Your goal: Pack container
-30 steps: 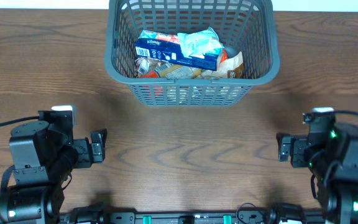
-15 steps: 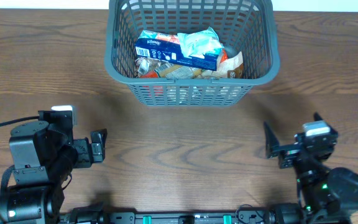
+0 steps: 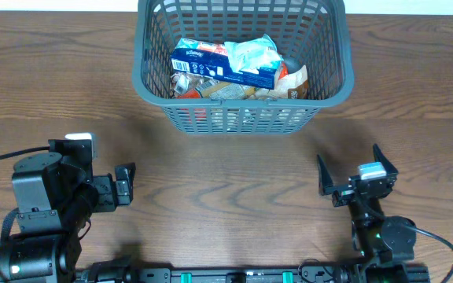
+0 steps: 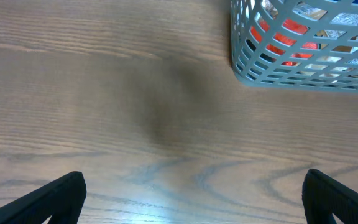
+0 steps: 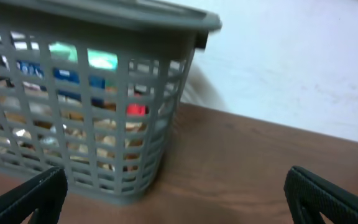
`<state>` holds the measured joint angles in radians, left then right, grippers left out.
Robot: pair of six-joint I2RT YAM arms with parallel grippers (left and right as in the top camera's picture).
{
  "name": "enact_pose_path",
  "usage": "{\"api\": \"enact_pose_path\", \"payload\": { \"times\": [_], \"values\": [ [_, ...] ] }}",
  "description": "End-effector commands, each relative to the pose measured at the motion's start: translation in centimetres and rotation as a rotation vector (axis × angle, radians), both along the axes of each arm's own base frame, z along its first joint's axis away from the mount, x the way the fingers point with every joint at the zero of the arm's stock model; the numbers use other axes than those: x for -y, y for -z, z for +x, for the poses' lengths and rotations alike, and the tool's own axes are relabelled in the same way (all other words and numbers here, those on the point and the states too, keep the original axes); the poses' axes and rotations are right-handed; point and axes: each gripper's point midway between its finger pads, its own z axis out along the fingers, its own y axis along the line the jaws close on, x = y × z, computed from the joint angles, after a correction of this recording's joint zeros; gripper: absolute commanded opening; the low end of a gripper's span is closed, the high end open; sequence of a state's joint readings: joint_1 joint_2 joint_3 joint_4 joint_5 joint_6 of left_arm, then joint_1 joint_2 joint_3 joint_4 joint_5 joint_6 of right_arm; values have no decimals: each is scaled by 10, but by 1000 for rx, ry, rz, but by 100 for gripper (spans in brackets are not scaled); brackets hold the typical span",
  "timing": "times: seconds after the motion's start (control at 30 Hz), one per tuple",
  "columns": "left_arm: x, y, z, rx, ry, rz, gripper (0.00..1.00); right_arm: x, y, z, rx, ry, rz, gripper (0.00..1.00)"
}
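Up top inside container (image 3: pixel 242 118), blue Kleenex pk (image 3: pixel 211 61); left gripper (image 3: pixel 124 186) & right gripper (image 3: pixel 351 169) both wide open, empty.

Container (image 3: pixel 242 118) on table (image 3: pixel 226 181), far middle (packets (image 3: pixel 226 63) inside), left hand (image 3: pixel 126 185) near-left, right hand (image 3: pixel 348 157) near-right

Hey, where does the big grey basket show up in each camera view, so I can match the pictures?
Overhead: the container sits top centre, its far side cut off by the upper edge.
Left wrist: only its near corner shows, at upper right.
Right wrist: it fills the left half, seen from the side.
Shared landmark: the brown wooden table under it, visible in all three views.
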<state>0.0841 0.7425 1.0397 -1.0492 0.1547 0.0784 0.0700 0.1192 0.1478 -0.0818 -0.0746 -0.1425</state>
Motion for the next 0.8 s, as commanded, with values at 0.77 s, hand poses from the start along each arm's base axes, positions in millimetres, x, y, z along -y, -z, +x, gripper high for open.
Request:
{"api": "enact_pose_path", "payload": {
  "times": [0.77],
  "values": [
    [1, 0, 0, -1, -2, -11, 99, 31, 45, 2, -43, 161, 113, 99]
  ]
}}
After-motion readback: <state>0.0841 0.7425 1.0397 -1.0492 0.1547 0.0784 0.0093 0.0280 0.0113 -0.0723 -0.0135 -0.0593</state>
